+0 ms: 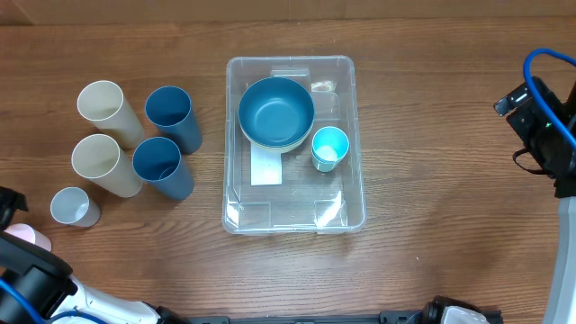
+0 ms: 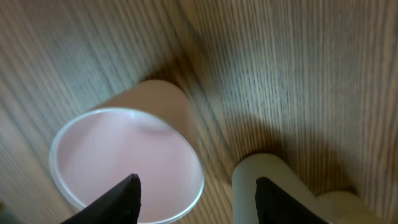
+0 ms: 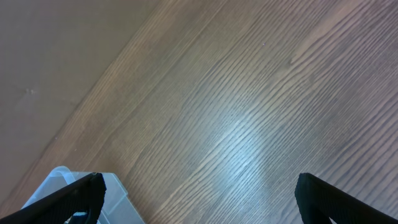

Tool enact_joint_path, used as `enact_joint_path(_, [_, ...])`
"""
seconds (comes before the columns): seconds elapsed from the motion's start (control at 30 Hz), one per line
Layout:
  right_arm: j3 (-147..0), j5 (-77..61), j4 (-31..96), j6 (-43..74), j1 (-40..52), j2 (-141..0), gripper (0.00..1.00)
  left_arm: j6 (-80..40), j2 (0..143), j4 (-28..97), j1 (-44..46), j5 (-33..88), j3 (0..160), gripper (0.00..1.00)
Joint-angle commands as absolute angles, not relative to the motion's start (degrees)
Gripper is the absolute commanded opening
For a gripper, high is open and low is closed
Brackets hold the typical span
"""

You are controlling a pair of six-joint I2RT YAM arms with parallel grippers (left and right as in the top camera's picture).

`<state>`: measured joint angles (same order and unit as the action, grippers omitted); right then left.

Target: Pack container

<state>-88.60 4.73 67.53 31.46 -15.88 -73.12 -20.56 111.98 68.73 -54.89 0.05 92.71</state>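
The clear rectangular container (image 1: 288, 214) stands at the table's middle. In it are a round blue bowl (image 1: 275, 111) and a small cyan cup (image 1: 329, 147). A pink cup (image 2: 124, 158) stands at the front left (image 1: 33, 238). My left gripper (image 2: 198, 202) is open just above it. One finger is over the cup's mouth and the other over a pale cup (image 2: 280, 186) beside it, so the pink cup's rim lies between them. My right gripper (image 3: 199, 199) is open and empty over bare wood, with a container corner (image 3: 59, 182) at its left finger.
Left of the container stand two tall cream cups (image 1: 106, 110) (image 1: 103, 165), two tall blue cups (image 1: 173, 117) (image 1: 163, 167) and a small grey cup (image 1: 74, 207). The right arm (image 1: 542, 121) is at the table's right edge.
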Motion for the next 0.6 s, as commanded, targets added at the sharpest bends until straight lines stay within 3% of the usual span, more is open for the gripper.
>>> enact_joint_path(0.0, [-89.0, 5.0, 67.3, 31.7, -16.1, -72.8, 1.00, -19.2, 111.9, 65.2, -54.7, 1.1, 88.0, 0.58])
enact_joint_path(0.1, [-89.0, 5.0, 67.3, 31.7, -16.1, -72.8, 1.00, -19.2, 111.9, 62.7, -54.7, 1.1, 85.7, 0.52])
enact_joint_path(0.13, [-89.0, 5.0, 67.3, 31.7, -16.1, -72.8, 1.00, -19.3, 111.9, 62.4, -54.7, 1.1, 85.6, 0.42])
enact_joint_path(0.2, [-89.0, 5.0, 67.3, 31.7, -16.1, -72.8, 1.00, -19.3, 111.9, 61.8, -54.7, 1.1, 85.6, 0.09])
enact_joint_path(0.23, [-89.0, 5.0, 67.3, 31.7, -16.1, -72.8, 1.00, -19.8, 111.9, 61.8, -54.7, 1.3, 85.6, 0.04])
enact_joint_path(0.57, [-89.0, 5.0, 67.3, 31.7, -16.1, -72.8, 1.00, -20.6, 104.4, 73.8, -54.0, 4.9, 100.5, 0.04])
